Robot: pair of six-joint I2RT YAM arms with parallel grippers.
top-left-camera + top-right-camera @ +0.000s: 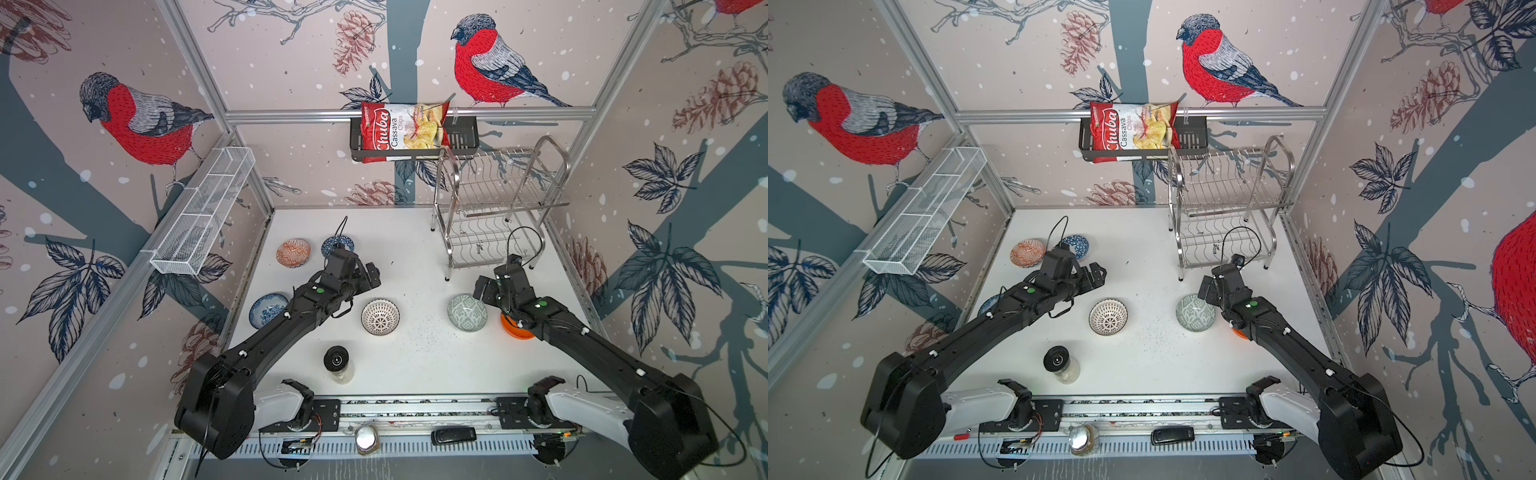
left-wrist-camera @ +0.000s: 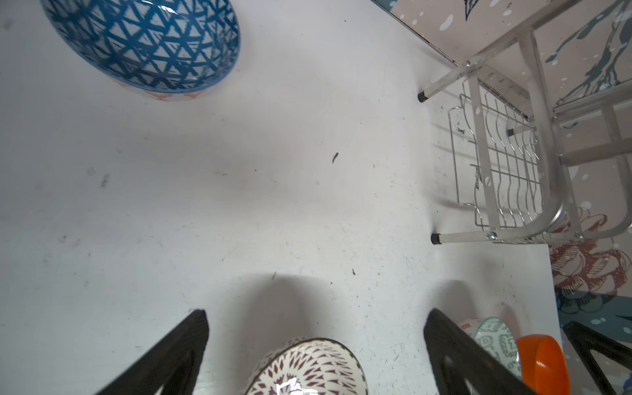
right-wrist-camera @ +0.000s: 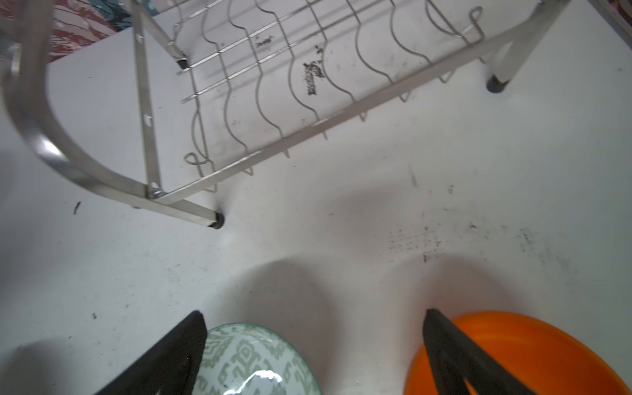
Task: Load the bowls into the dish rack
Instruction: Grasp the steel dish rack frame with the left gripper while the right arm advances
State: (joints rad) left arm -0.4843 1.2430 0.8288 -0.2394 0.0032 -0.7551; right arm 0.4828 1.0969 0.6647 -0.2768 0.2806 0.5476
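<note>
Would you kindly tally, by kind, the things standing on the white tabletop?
Bowls: 6
Dish rack: 1
Black-lidded jar: 1
Total: 8

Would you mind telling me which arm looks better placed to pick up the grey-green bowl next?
Probably right: the right end effector, open, hovers just beside the grey-green bowl, close to the dish rack; the left end effector is farther off.
</note>
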